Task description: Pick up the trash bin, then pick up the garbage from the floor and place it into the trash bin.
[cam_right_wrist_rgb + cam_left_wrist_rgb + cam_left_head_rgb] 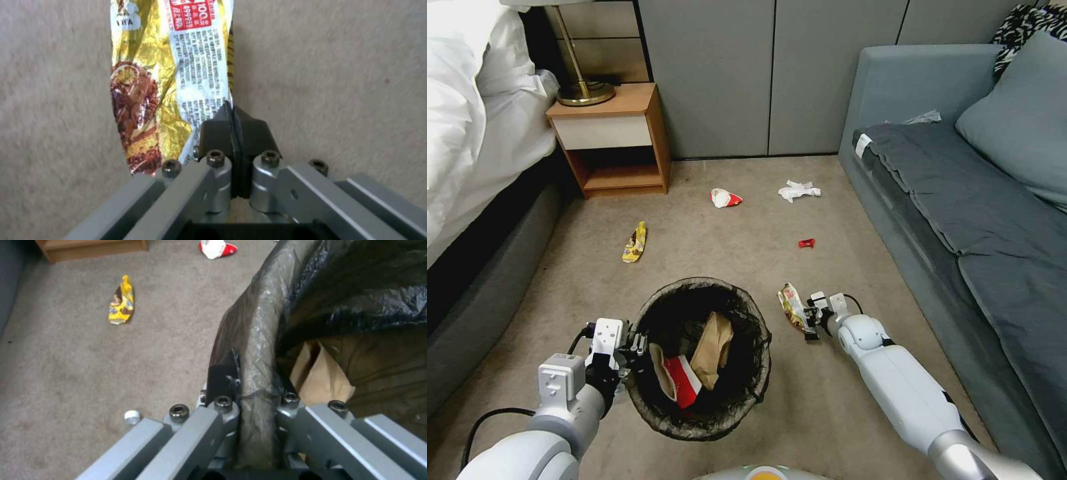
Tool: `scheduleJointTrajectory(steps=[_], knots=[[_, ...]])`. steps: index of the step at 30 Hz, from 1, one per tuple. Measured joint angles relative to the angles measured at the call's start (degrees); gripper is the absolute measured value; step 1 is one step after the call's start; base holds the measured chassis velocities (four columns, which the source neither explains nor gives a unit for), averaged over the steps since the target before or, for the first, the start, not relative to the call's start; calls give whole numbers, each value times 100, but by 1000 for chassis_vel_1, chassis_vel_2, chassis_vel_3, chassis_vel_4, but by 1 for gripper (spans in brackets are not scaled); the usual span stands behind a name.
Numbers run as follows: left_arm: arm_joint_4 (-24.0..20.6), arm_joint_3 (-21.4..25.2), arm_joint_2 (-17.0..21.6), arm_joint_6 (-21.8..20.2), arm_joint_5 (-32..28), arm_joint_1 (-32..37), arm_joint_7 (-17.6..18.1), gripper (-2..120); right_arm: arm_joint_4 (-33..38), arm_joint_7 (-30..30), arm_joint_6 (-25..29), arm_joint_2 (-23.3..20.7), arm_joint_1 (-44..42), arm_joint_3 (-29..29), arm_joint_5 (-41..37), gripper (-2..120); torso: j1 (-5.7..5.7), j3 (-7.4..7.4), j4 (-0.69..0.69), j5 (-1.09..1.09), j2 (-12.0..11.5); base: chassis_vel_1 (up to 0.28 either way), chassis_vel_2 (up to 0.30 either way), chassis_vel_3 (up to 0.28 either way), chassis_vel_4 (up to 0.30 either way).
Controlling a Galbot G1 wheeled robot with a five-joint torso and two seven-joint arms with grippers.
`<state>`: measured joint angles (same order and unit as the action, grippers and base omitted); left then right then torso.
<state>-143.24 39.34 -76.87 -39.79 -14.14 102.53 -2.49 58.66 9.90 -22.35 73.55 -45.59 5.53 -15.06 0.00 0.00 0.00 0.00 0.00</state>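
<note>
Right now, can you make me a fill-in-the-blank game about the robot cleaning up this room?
1. The left gripper is clamped on the ____ of the trash bin.
2. The right gripper pinches a shiny ____ snack wrapper.
3. Inside the bin sits a brown paper ____ beside a red-and-white carton.
4. A crumpled white tissue lies on the carpet near the ____.

Missing words: rim, gold, bag, sofa.

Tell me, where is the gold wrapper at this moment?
In the head view the gold wrapper hangs from the shut right hand, above the carpet just to the right of the bin, which the left hand holds by its rim.
</note>
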Motion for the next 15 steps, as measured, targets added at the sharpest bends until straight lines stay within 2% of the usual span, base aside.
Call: scheduleJointTrajectory(steps=[9,11,12,14,15], knots=[[0,32,16,0,1,61,-1,1,889,-250,219,-220,-286,203,-242,0,0,0,0,1,0,0,0,0,0],[0,41,31,0,-3,64,-1,1,1440,-266,222,-361,-424,288,-365,0,0,0,-1,0,0,0,0,0,0],[0,41,31,0,-3,64,-1,1,1440,-266,222,-361,-424,288,-365,0,0,0,-1,0,0,0,0,0,0],[0,44,42,0,-7,62,-2,1,2097,-348,91,-529,-588,357,-639,0,0,0,0,1,0,0,0,0,0],[0,44,42,0,-7,62,-2,1,2097,-348,91,-529,-588,357,-639,0,0,0,0,1,0,0,0,0,0]])
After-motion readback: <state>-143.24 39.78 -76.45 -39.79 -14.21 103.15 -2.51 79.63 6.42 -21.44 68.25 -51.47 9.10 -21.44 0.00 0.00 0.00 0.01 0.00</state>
